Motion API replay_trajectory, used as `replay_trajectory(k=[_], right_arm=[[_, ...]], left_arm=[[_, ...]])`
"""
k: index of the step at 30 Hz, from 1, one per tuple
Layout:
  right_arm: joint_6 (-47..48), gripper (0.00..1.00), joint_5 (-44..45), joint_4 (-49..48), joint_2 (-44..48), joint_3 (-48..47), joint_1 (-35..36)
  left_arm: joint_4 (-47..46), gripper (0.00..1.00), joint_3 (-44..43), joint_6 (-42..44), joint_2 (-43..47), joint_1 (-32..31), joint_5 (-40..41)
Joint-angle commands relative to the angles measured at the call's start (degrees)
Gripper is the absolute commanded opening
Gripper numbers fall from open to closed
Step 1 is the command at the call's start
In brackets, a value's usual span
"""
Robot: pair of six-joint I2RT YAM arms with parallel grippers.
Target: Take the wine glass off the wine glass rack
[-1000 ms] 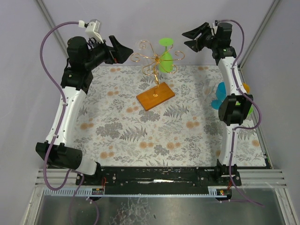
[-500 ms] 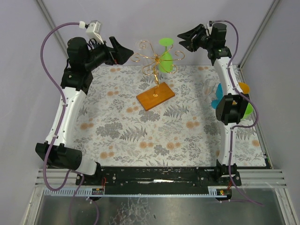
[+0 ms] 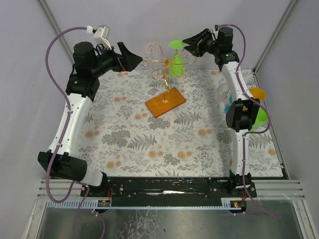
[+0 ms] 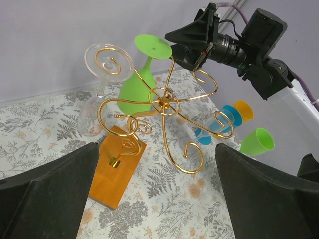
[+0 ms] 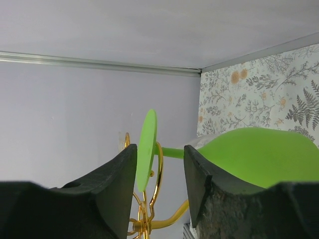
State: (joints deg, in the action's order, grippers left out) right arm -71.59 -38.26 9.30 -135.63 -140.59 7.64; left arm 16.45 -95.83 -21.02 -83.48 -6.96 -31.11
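The gold wire wine glass rack (image 3: 164, 67) stands on its orange base (image 3: 165, 103) at the back middle. A green wine glass (image 3: 175, 65) hangs upside down on it, foot (image 3: 176, 45) on top. A clear wine glass (image 3: 149, 48) hangs on the left arm. My right gripper (image 3: 189, 44) is partly open at the green foot. In the right wrist view its fingers (image 5: 107, 189) flank the foot disc (image 5: 147, 149) and stem (image 5: 172, 152), not touching. My left gripper (image 3: 132, 57) is open and empty left of the rack, which shows in the left wrist view (image 4: 164, 102).
Blue (image 3: 228, 108), orange (image 3: 257, 93) and green (image 3: 259, 117) cups lie by the right arm at the mat's right edge. The back wall stands close behind the rack. The floral mat (image 3: 174, 144) covers the table.
My right gripper has moved left to the green glass's foot, closing partway. My left gripper has barely moved.
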Motion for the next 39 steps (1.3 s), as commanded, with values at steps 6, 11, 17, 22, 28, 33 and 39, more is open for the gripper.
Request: replay_trajectory(k=[6,11,17,22,28,33,39], right_arm=[[-1.22,0.44,-1.46,-4.11,1.36,-2.49,0.7],[-1.44,0.37,-1.64,-4.52,1.5,-2.32,0.96],[-1.65,0.34,-2.25,-4.77,1.36,-2.15,1.14],[-1.59,0.27,-2.43,-4.74,1.49,-2.02,1.33],[-1.7,0.13,-2.69,-4.9,1.51,-1.96,1.37],[-1.55,0.0,-2.46,-4.98,2.51,-1.26,1.39],[-0.6,0.0,-1.45,-4.77,4.99,0.38,1.31]], left_arm=[[-2.13,1.0,0.9,0.01,2.45,0.45,-1.21],[-1.97,1.0,1.23,0.23,2.61,0.43,-1.45],[-1.95,1.0,1.78,0.46,2.75,0.45,-1.68],[-2.03,1.0,1.98,0.39,2.81,0.43,-1.85],[-2.12,1.0,2.54,0.44,3.11,0.44,-2.27],[-2.08,1.0,2.88,0.51,3.36,0.46,-2.47],[-2.08,1.0,3.35,0.58,3.62,0.46,-2.52]])
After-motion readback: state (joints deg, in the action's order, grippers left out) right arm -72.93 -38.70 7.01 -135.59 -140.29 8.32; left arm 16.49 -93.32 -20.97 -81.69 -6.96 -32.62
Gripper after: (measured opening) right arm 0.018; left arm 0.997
